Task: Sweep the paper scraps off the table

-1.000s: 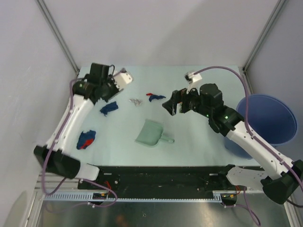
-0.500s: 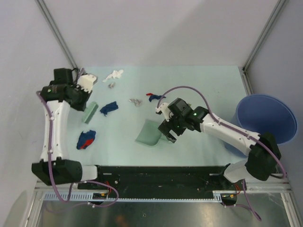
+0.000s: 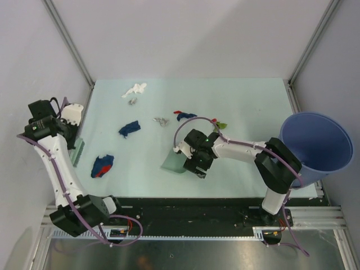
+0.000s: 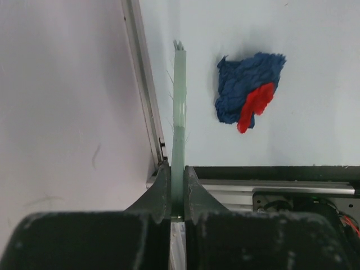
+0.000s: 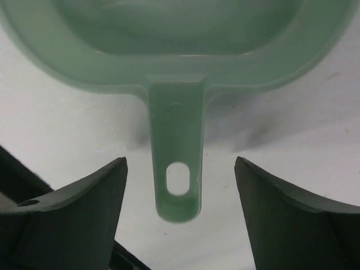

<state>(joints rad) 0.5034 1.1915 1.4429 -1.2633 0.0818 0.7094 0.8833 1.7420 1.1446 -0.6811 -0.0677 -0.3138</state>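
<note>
Featherlight crumpled paper scraps (image 3: 129,129) lie scattered on the pale mint desk (image 3: 247,118). My left jaws clench the slim sage-green brush (image 4: 179,107). My right jaws gape astride the handle (image 5: 175,169) of the stiff green plastic dustpan (image 5: 169,34), where I'd grip.

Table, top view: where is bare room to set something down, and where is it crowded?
Bare: the far right of the table, between the far edge and the right arm; also the strip between the blue-red scrap and the dustpan. Crowded: the left middle, among the paper scraps.
</note>
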